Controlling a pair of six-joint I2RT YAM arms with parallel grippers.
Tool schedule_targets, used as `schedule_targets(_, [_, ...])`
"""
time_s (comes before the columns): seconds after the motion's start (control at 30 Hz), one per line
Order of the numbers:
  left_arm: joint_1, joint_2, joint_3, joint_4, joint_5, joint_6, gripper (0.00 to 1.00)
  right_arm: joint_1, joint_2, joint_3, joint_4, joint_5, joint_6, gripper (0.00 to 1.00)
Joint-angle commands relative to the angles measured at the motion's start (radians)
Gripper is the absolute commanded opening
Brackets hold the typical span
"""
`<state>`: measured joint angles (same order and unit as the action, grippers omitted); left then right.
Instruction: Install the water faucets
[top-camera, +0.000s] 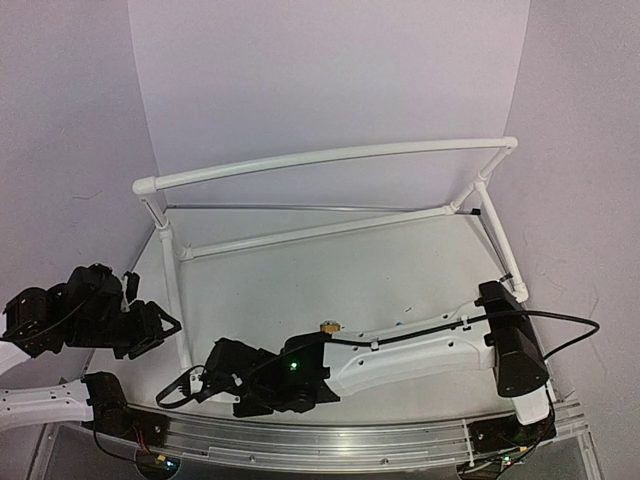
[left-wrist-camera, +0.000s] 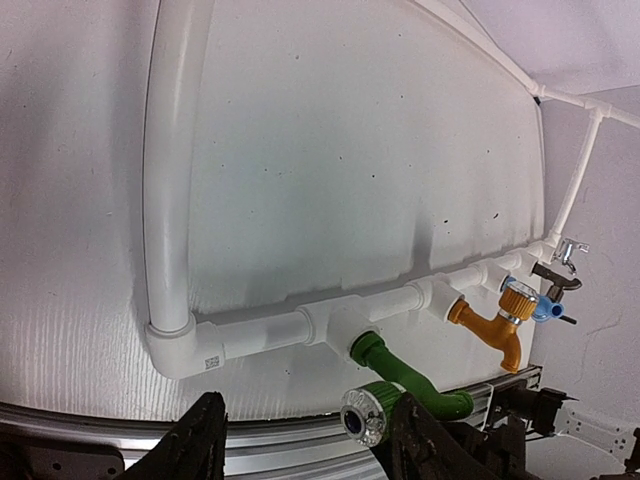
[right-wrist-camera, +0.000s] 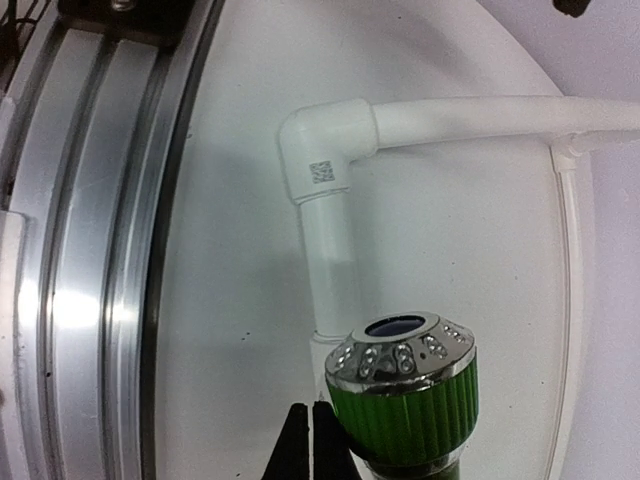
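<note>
The green faucet (left-wrist-camera: 410, 375) is screwed into a tee of the white pipe frame (left-wrist-camera: 170, 200), its chrome-capped knob (right-wrist-camera: 405, 385) facing the near edge. Along the same pipe sit the golden-orange faucet (left-wrist-camera: 490, 328), the blue one (left-wrist-camera: 545, 308), the dark grey one (left-wrist-camera: 555, 275) and the silver one (left-wrist-camera: 568, 250). My left gripper (left-wrist-camera: 310, 445) is open, and the green knob stands just inside its right finger (left-wrist-camera: 425, 445). My right gripper (right-wrist-camera: 312, 440) is shut on nothing, its tips just left of the green knob. From above, the right arm hides the green faucet, and only the golden one (top-camera: 328, 326) shows.
The frame's corner elbow (right-wrist-camera: 320, 160) with a printed code lies just past the knob. An aluminium rail (right-wrist-camera: 90, 250) runs along the table's near edge. White walls close in on the back and sides. The left gripper (top-camera: 160, 325) and the right gripper (top-camera: 185, 388) sit either side of the frame's left pipe.
</note>
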<state>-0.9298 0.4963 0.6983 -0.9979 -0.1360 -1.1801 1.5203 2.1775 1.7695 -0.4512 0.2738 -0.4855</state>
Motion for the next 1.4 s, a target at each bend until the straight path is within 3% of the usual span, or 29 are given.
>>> schedule_targets(0.0, [-0.003, -0.04, 0.027, -0.002, -0.029, -0.006, 0.56, -0.007, 0.012, 0.081, 0.026, 0.101, -0.009, 0.03])
schedule_targets(0.33, [-0.003, -0.039, 0.03, -0.006, -0.032, -0.005, 0.57, -0.073, 0.01, 0.135, 0.025, 0.134, -0.028, 0.03])
schedule_targets(0.77, [-0.003, -0.015, 0.033, 0.002, -0.035, 0.008, 0.57, -0.117, -0.119, -0.062, -0.015, 0.095, -0.037, 0.0])
schedule_targets(1.37, [-0.003, 0.009, 0.042, 0.015, -0.032, 0.017, 0.57, -0.109, -0.209, -0.202, -0.059, -0.192, -0.018, 0.0])
